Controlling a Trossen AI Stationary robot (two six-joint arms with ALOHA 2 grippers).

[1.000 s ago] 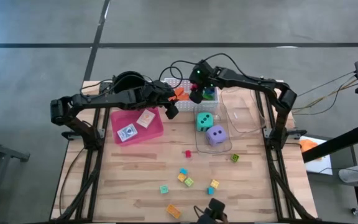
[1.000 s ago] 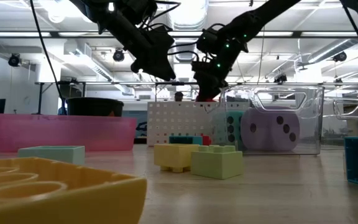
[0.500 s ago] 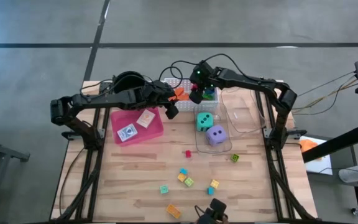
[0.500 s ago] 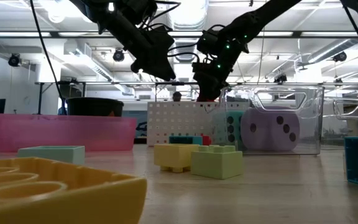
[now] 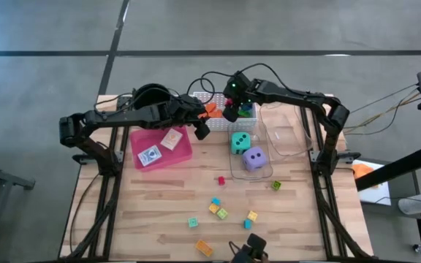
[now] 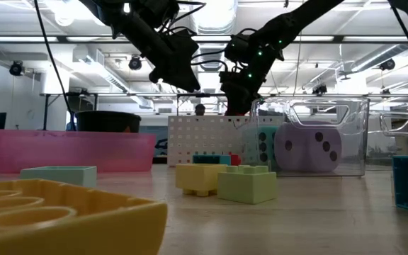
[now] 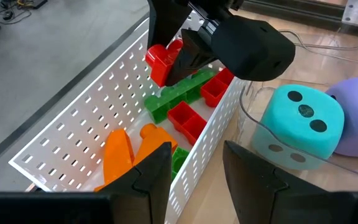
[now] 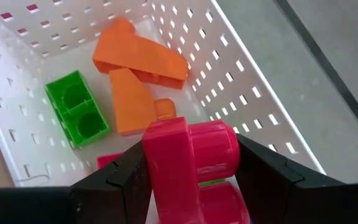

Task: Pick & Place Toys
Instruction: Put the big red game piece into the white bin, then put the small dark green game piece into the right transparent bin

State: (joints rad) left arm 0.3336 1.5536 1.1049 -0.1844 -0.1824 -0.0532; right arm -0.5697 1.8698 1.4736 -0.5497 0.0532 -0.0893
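A red block (image 8: 191,168) was held between the right gripper (image 8: 191,177) fingers above the white basket (image 5: 205,98); the left gripper (image 7: 194,168) fingers stood slightly apart, empty.

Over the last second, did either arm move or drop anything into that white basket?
Nothing visibly changed. The right gripper still hangs over the white basket, clamped on a red block it has not let go. The left gripper still waits by the basket's near wall, holding nothing. The teal die, purple die and loose blocks on the table lie where they were.
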